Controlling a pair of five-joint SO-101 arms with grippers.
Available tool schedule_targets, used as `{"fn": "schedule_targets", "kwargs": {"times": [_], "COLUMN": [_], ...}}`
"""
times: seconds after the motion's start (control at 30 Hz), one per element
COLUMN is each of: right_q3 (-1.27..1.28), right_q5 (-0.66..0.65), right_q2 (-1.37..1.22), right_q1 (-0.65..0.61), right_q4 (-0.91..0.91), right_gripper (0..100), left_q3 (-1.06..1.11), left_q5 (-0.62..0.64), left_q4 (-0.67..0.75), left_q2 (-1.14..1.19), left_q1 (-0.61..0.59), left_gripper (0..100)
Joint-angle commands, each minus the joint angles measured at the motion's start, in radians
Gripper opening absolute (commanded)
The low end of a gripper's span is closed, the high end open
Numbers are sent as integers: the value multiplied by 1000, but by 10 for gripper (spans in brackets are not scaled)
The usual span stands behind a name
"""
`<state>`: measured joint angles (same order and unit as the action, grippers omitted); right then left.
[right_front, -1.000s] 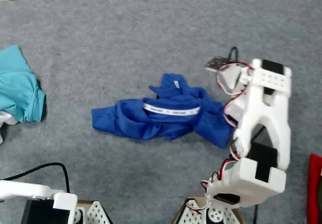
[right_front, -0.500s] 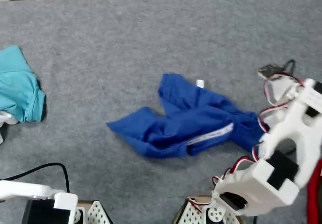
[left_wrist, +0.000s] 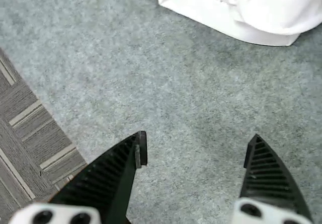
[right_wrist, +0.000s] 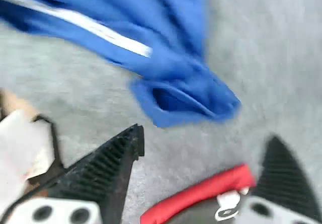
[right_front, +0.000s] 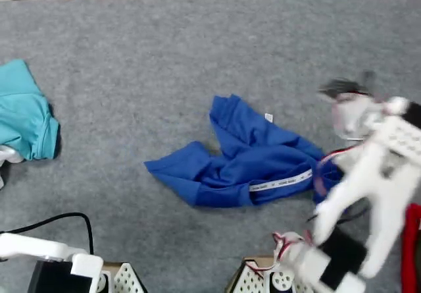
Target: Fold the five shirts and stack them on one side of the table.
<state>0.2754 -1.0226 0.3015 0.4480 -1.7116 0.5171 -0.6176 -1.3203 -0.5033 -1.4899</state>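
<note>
Blue shirt (right_front: 263,155): one, crumpled mid-table on grey felt (right_front: 197,49), white-striped collar band showing, one sleeve end near right gripper (right_wrist: 206,141). One teal shirt (right_front: 23,112) bunched at the left edge. One white shirt (left_wrist: 241,2) just ahead of left gripper (left_wrist: 197,143). Both sets of jaws spread wide, holding nothing.

Four garments: one crumpled blue fabric shirt (right_front: 256,164), one folded turquoise shirt (right_front: 25,116), one white shirt (left_wrist: 251,7), one red cloth piece (right_front: 413,240). Two white plastic arms: left arm (right_front: 46,248), right arm (right_front: 371,191).
</note>
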Motion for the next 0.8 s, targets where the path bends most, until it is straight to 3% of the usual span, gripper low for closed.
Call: {"fn": "schedule_targets", "kwargs": {"times": [0.0,0.2,0.33,0.53,0.77], "right_q3": [41,50,-44,-326,-727], "right_q5": [121,450,557,583,583], "right_q2": [166,107,-104,-533,-940], "right_q1": [-380,-1061,-1317,-1474,-1463], "right_q4": [-48,80,198,241,124], "right_gripper": [429,429,429,429,429], "left_q3": [0,21,63,66,66], "left_q5": [-3,-2,-3,-6,-8], "left_q4": [2,3,8,11,12], "left_q2": [-31,-31,-31,-31,-22], "left_q1": [26,17,-11,-83,-120], "left_gripper": [318,318,318,318,318]}}
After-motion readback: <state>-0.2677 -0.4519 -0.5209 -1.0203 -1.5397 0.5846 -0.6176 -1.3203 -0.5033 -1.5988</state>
